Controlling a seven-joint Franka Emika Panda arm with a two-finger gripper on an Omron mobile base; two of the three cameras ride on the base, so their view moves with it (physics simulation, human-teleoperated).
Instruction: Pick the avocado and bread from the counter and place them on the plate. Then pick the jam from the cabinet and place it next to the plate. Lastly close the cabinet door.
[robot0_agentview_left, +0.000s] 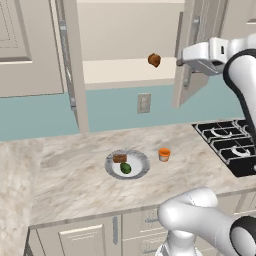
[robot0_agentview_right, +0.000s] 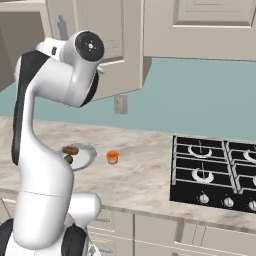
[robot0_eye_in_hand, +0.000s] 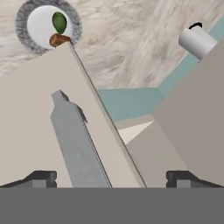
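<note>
The plate (robot0_agentview_left: 141, 170) lies on the counter (robot0_agentview_left: 75, 185) with the bread (robot0_agentview_left: 119, 158) and the avocado (robot0_agentview_left: 125, 168) on it. Just right of the plate stands the jam (robot0_agentview_left: 164, 154), upright on the counter. Both doors of the cabinet (robot0_agentview_left: 125, 72) stand open. My gripper (robot0_agentview_left: 179, 61) is up at the right door (robot0_agentview_left: 192, 55), open and holding nothing. In the hand view, that door's silver handle (robot0_eye_in_hand: 78, 144) and edge run between the fingertips (robot0_eye_in_hand: 41, 178) of my gripper (robot0_eye_in_hand: 111, 179), with the plate (robot0_eye_in_hand: 26, 37), avocado (robot0_eye_in_hand: 59, 22) and bread (robot0_eye_in_hand: 60, 40) far below.
A dark brown-orange lump (robot0_agentview_left: 154, 60) sits on the cabinet shelf. A black gas stove (robot0_agentview_left: 227, 142) fills the counter's right end. A wall outlet (robot0_agentview_left: 144, 103) is on the teal backsplash. The left cabinet door (robot0_agentview_left: 70, 65) juts out over the counter.
</note>
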